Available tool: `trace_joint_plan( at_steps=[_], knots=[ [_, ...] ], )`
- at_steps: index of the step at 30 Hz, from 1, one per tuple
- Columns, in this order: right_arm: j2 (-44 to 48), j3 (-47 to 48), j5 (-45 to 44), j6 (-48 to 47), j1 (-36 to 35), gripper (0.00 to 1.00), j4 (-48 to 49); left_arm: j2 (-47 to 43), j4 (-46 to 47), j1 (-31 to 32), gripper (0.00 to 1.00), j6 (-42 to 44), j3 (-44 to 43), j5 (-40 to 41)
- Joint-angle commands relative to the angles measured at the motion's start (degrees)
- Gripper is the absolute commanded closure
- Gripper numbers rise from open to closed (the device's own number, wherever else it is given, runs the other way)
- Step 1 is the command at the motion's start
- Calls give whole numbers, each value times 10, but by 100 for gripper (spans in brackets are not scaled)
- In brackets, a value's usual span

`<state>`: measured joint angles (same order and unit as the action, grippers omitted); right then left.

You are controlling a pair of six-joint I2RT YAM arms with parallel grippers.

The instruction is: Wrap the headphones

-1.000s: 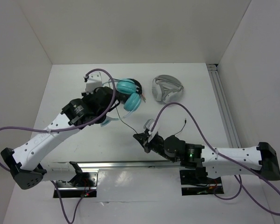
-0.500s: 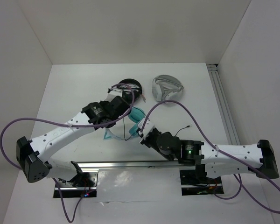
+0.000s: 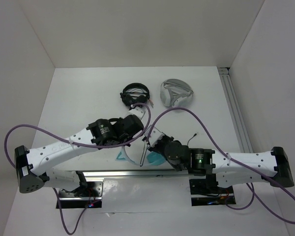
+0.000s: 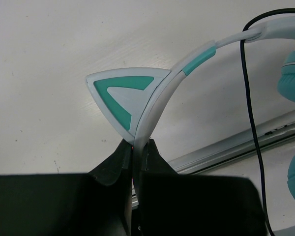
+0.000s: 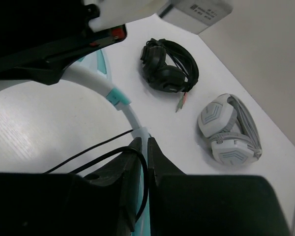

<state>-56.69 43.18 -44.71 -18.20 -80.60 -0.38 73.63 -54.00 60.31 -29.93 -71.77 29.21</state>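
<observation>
Headphones (image 3: 155, 159) sit at btm middle of top view. L gripper (image 4: 135, 145) pinches the band (image 4: 196, 58) by a cat ear (image 4: 123, 93). R gripper (image 5: 142, 142) is at the cable, fingers nearly together. Black set (image 3: 135, 93) & grey set (image 3: 175, 93) lie upper middle.

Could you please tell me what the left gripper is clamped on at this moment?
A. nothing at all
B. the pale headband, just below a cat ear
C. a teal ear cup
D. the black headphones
B: in the left wrist view the left gripper has its jaws shut on the headband of the headphones, right beneath the cat ear.
</observation>
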Motion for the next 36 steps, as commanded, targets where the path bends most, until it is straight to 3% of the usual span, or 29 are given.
trace_joint_plan(
  at_steps=[1, 7, 12, 15, 16, 17, 22, 27, 32, 36],
  knots=[
    [31, 39, -62, -25, 23, 83, 70, -9, -54, 12, 100, 39, 8, -32],
    [42, 33, 0, -19, 96, 71, 95, -21, -54, 12, 100, 39, 8, -45],
    [42, 27, 113, 23, 191, 70, 95, -40, -44, 12, 100, 51, 8, -74],
    [28, 27, 196, 55, 235, 85, 90, -55, -44, 12, 100, 51, 8, -74],
    [22, 19, 204, 55, 235, 97, 96, -61, -44, 12, 100, 51, 8, -69],
    [17, 13, 211, 63, 235, 100, 111, -61, -44, 12, 100, 51, 8, -69],
    [0, -27, 230, 76, 240, 100, 169, -67, -50, 12, 100, 45, -11, -70],
    [-32, -43, 289, 90, 297, 100, 211, -85, -50, 12, 100, 51, -38, -73],
    [-108, -4, 434, 126, 398, 100, 224, -97, -35, 12, 100, 65, -104, -98],
    [-140, 18, 500, 132, 421, 100, 237, -86, -30, 6, 100, 70, -152, -110]
  ],
)
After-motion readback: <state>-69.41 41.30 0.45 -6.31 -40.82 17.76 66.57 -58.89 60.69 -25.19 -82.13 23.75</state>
